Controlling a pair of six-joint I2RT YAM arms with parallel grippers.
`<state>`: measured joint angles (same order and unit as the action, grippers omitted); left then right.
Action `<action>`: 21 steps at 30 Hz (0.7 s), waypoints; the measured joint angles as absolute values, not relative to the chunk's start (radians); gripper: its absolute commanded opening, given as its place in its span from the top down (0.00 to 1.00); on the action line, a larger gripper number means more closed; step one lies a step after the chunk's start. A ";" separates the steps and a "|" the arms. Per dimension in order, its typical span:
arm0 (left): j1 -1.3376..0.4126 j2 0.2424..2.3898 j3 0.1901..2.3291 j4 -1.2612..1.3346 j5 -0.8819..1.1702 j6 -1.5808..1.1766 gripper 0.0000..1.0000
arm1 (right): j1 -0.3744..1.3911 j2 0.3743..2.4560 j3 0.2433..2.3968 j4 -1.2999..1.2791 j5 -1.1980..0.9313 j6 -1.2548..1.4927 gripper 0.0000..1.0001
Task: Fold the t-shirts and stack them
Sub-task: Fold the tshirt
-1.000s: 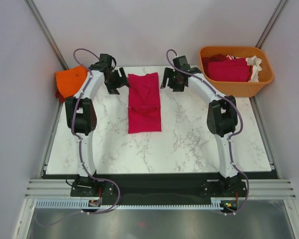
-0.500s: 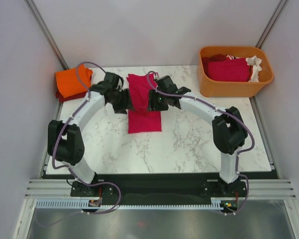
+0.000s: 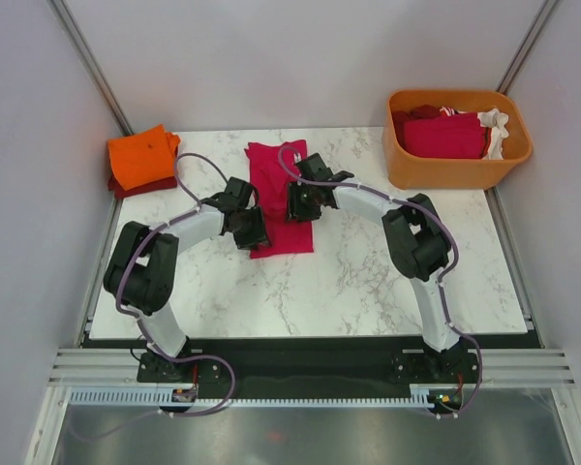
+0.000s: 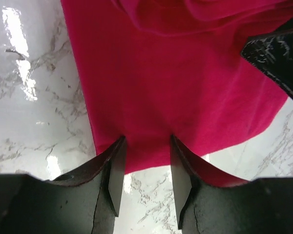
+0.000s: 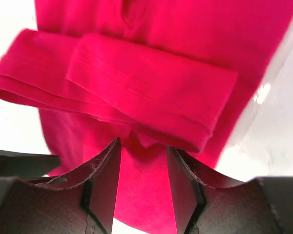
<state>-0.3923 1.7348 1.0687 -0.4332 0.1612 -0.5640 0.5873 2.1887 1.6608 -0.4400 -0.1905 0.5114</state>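
Observation:
A bright crimson-pink t-shirt (image 3: 283, 237) lies folded into a long narrow strip in the middle of the table. My left gripper (image 3: 254, 235) is open and low over the strip's near left corner. In the left wrist view its fingers (image 4: 116, 156) straddle the shirt's near hem (image 4: 176, 78). My right gripper (image 3: 299, 205) is open over the strip's right edge at mid length. In the right wrist view it (image 5: 143, 148) hangs above a folded sleeve band (image 5: 151, 87). An orange folded shirt (image 3: 140, 155) lies on a dark red one (image 3: 126, 186) at the back left.
A rigid orange tub (image 3: 460, 167) at the back right holds crimson (image 3: 441, 134) and white cloth (image 3: 494, 124). The two grippers are close together over the strip. The marble table top (image 3: 387, 271) shows to the right and in front of the shirt.
Both arms have drawn back from the far end of the strip toward its near half. The left gripper went furthest, to the near hem. The shirt lies as before.

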 measured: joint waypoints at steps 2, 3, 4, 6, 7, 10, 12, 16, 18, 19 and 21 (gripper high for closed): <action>-0.397 1.758 1.069 -0.414 0.157 -0.564 0.53 | 0.587 2.206 1.695 -0.440 -0.191 0.511 0.49; -0.400 1.772 1.069 -0.408 0.155 -0.564 0.53 | 0.586 2.214 1.711 -0.441 -0.191 0.511 0.49; -0.401 1.780 1.069 -0.402 0.156 -0.567 0.53 | 0.585 2.223 1.730 -0.442 -0.192 0.511 0.48; -0.406 1.780 1.066 -0.384 0.151 -0.570 0.54 | 0.581 2.241 1.766 -0.443 -0.195 0.511 0.48; -0.410 1.780 1.062 -0.374 0.150 -0.571 0.55 | 0.578 2.253 1.790 -0.450 -0.198 0.511 0.47; -0.421 1.774 1.041 -0.327 0.148 -0.575 0.55 | 0.558 2.300 1.880 -0.466 -0.207 0.510 0.46; -0.427 1.765 1.019 -0.291 0.148 -0.577 0.55 | 0.540 2.347 1.958 -0.485 -0.219 0.509 0.46; -0.434 1.747 0.980 -0.233 0.144 -0.579 0.56 | 0.496 2.437 2.097 -0.535 -0.238 0.509 0.43; -0.436 1.737 0.960 -0.208 0.138 -0.579 0.57 | 0.471 2.464 2.138 -0.546 -0.231 0.506 0.41; -0.437 1.732 0.952 -0.198 0.136 -0.580 0.57 | 0.455 2.468 2.152 -0.551 -0.228 0.504 0.41; -0.441 1.726 0.938 -0.180 0.131 -0.579 0.57 | 0.425 2.467 2.161 -0.557 -0.226 0.502 0.40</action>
<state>-0.4408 1.7256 0.9382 -0.1802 0.1314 -0.5793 0.4252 2.4672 2.1612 -0.5568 -0.2260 0.5022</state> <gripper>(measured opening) 0.430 0.592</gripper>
